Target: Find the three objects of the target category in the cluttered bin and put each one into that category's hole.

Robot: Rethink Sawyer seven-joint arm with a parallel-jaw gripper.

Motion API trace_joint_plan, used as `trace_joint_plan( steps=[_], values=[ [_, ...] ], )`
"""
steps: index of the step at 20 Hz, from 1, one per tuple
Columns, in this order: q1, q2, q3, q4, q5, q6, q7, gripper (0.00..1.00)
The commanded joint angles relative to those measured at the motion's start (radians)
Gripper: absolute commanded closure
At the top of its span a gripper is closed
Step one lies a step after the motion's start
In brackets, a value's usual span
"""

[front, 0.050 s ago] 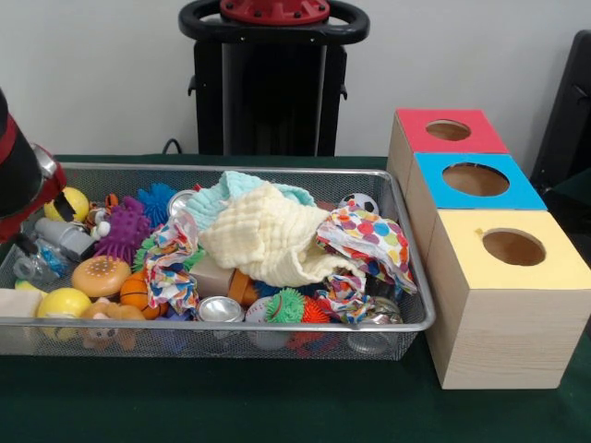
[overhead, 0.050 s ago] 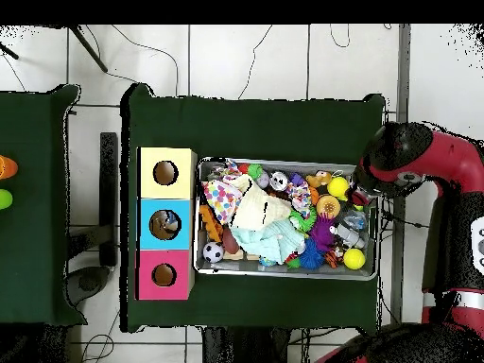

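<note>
A wire mesh bin (front, 0.050 s ago: 277,324) holds a heap of toys and cloths. A cream cloth (front, 0.050 s ago: 268,235) lies in the middle, with a polka-dot cloth (front, 0.050 s ago: 369,235) to its right and a teal cloth (front, 0.050 s ago: 231,187) behind. At the bin's left end lie a purple spiky toy (front, 0.050 s ago: 125,226), a burger toy (front, 0.050 s ago: 100,275), a small basketball (front, 0.050 s ago: 136,293) and a yellow ball (front, 0.050 s ago: 63,303). Three wooden boxes with round holes stand right of the bin: red (front, 0.050 s ago: 448,131), blue (front, 0.050 s ago: 476,180) and yellow (front, 0.050 s ago: 512,247). My gripper (overhead, 0.050 s ago: 359,197) hangs over the bin's end farthest from the boxes; it is open.
The red and black arm (overhead, 0.050 s ago: 416,156) reaches in beside the bin (overhead, 0.050 s ago: 284,275). Something lies inside the blue box's hole (overhead, 0.050 s ago: 166,224). A soccer ball (front, 0.050 s ago: 360,203), a green spiky ball (front, 0.050 s ago: 286,306) and a metal tin (front, 0.050 s ago: 220,310) sit among the clutter. Another green table (overhead, 0.050 s ago: 28,198) stands apart.
</note>
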Motion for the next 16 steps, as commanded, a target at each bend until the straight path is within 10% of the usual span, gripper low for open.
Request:
trace_joint_plan(
  steps=[1, 16],
  values=[
    [0.018, 0.039, -0.005, 0.042, -0.018, -0.059, -0.149, 0.00],
    [-0.015, 0.122, -0.003, -0.085, -0.058, -0.015, -0.263, 0.00]
  ],
)
